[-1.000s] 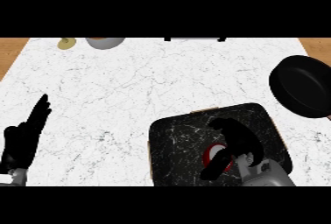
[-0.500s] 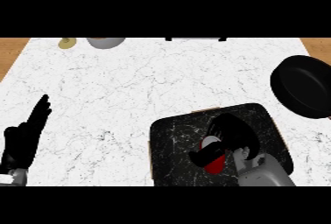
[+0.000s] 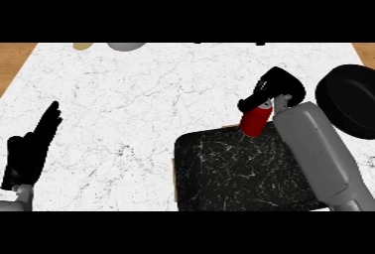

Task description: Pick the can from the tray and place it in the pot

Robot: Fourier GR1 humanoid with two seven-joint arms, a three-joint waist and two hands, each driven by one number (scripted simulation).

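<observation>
The right hand (image 3: 275,92) is curled round the red can (image 3: 254,121), above the tray's (image 3: 242,173) far edge, beside the pot (image 3: 355,99). The left hand (image 3: 29,151) rests open at the desk's (image 3: 147,99) left edge, fingers straight.

Most of the view is filled by a white marble tabletop (image 3: 147,99) crossed by fine grey veins. Bare wood (image 3: 15,57) is seen past its left edge, and again at the far right corner. At the far edge, a grey rounded object (image 3: 126,46) and a yellowish one (image 3: 83,45) are partly cut off. The surface is evenly lit.
</observation>
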